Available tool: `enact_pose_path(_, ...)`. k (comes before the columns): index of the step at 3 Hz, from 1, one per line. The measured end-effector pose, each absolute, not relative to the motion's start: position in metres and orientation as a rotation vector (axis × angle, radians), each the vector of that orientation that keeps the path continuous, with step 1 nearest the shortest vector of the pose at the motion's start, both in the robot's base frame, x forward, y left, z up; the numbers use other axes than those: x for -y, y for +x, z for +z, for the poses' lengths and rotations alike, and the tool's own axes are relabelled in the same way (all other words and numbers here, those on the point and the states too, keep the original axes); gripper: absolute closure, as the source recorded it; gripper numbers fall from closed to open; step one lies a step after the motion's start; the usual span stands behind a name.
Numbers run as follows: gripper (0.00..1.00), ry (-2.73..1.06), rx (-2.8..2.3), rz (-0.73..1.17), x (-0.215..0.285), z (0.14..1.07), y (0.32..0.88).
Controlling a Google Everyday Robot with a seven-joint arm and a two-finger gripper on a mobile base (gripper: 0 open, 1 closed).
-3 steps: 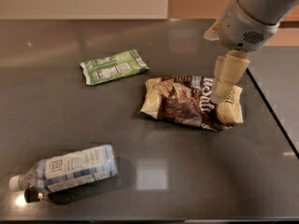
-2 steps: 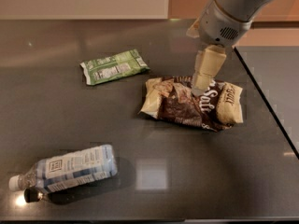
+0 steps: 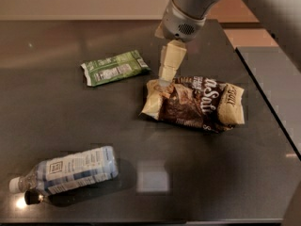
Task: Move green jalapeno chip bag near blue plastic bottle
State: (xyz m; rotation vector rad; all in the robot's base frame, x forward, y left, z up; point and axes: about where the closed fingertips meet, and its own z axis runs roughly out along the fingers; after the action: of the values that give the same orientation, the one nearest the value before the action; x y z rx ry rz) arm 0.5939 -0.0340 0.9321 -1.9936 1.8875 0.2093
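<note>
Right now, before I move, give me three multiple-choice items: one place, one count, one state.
1. The end effector hangs over: A the left end of the crinkly brown-and-cream chip bag; B the clear blue-labelled plastic bottle; C the flat green jalapeno chip bag.
2. Snack bags on the dark table: A one; B two; C three.
3. The bottle is: A upright; B lying on its side; C held by the end effector.
Answers: 1 A, its tip meets that bag's left edge. 2 B, one green, one brown. 3 B, flat on the table.

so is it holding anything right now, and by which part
Nothing, it seems: the gripper hovers over the brown bag's left end; the green bag lies apart, untouched.
</note>
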Motion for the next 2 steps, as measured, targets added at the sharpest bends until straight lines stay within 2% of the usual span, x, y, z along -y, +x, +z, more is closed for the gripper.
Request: enact_pose_path(2, 0.0, -2.035, -1.871, 0.216, -0.026, 0.903, 0.628)
